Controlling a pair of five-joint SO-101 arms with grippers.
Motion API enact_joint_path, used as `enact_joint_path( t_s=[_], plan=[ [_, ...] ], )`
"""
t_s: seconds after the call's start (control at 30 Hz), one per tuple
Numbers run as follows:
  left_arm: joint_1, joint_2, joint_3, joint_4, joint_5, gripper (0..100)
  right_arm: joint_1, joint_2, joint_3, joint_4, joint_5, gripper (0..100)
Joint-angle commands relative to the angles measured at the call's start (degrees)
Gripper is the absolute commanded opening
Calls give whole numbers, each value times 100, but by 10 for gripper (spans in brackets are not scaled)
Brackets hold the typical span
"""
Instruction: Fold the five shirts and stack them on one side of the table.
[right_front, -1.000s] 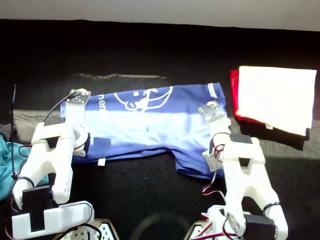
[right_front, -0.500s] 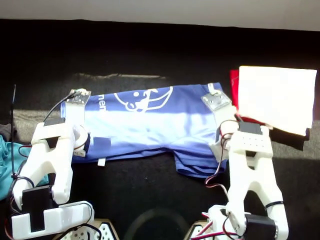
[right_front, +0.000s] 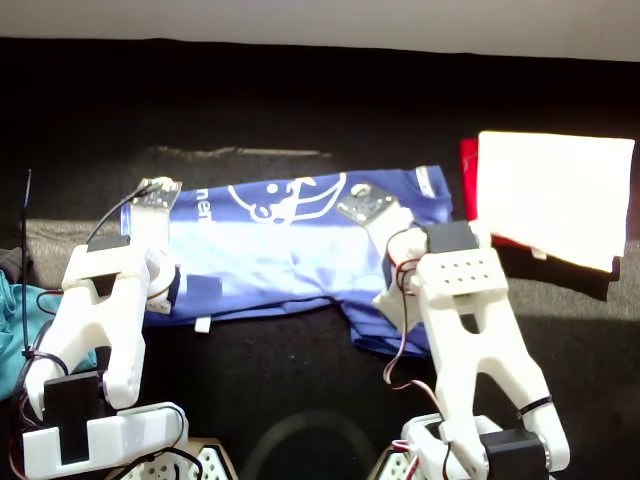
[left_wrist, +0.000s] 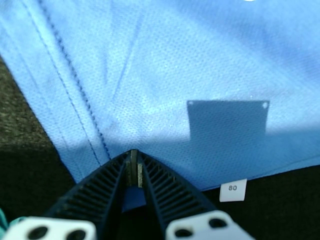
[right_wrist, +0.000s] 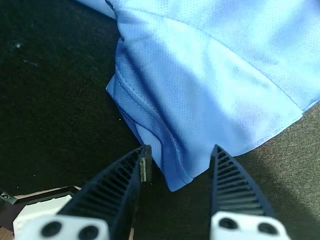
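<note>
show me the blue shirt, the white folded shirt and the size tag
blue shirt (right_front: 300, 255) high view, middle of its body
white folded shirt (right_front: 550, 195) high view, centre of top face
size tag (left_wrist: 233, 190) left wrist view, label's middle

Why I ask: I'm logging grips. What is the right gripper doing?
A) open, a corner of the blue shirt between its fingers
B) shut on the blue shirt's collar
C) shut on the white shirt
A: the right gripper stands open, with a corner of the blue shirt between its fingers.
</note>
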Motion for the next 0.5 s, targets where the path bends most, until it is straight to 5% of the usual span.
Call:
enact_joint_path(
  t_s=[0.0, 0.27, 0.47],
  plan=[
    [57, 13, 31, -79, 35, 9, -22, -215, -303, -4, -53, 224],
    [57, 13, 31, -79, 35, 9, -532, -198, -84, 576, 448, 224],
    [57, 13, 31, -79, 35, 9, -558, -163, 1059, -620, 1116, 224]
  ],
)
